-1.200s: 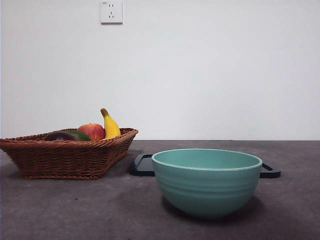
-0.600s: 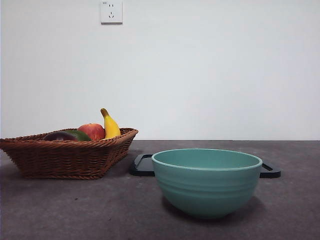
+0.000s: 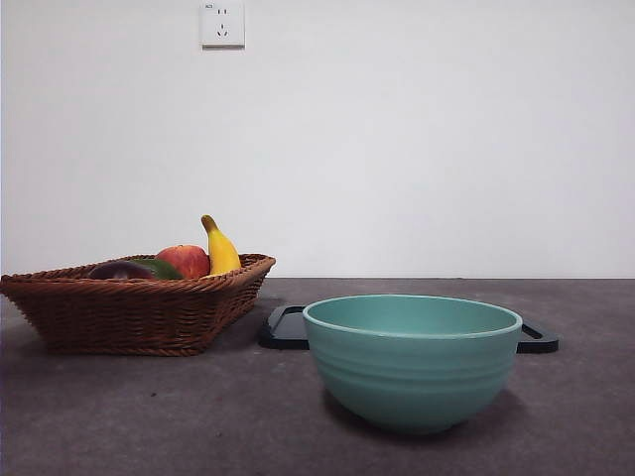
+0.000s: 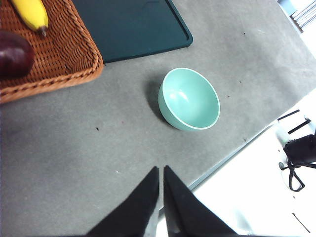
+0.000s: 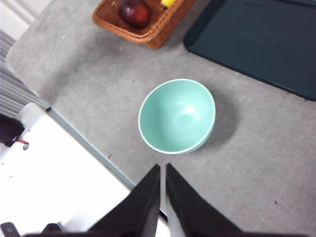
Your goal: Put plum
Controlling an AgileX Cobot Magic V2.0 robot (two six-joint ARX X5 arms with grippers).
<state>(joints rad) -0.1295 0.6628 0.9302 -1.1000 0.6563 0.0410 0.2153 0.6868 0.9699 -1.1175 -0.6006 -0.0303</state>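
The plum (image 3: 117,270) (image 4: 15,53) (image 5: 134,12) is dark purple-maroon and lies in the wicker basket (image 3: 129,312) (image 4: 74,59) (image 5: 157,33) at the table's left. Beside it in the basket are a dark green fruit (image 3: 159,268), a red-yellow apple (image 3: 185,260) and a banana (image 3: 221,250) (image 4: 31,12). My left gripper (image 4: 161,193) hangs high over the table's front edge, shut and holding nothing. At a similar height my right gripper (image 5: 162,193) is shut too and holds nothing. Neither arm shows in the front view.
A teal bowl (image 3: 412,362) (image 4: 190,98) (image 5: 177,116) stands empty near the front middle of the grey table. Behind it lies a flat black tray (image 3: 283,329) (image 4: 128,24) (image 5: 256,44). The table's front edge (image 4: 222,163) (image 5: 89,143) runs close below both grippers.
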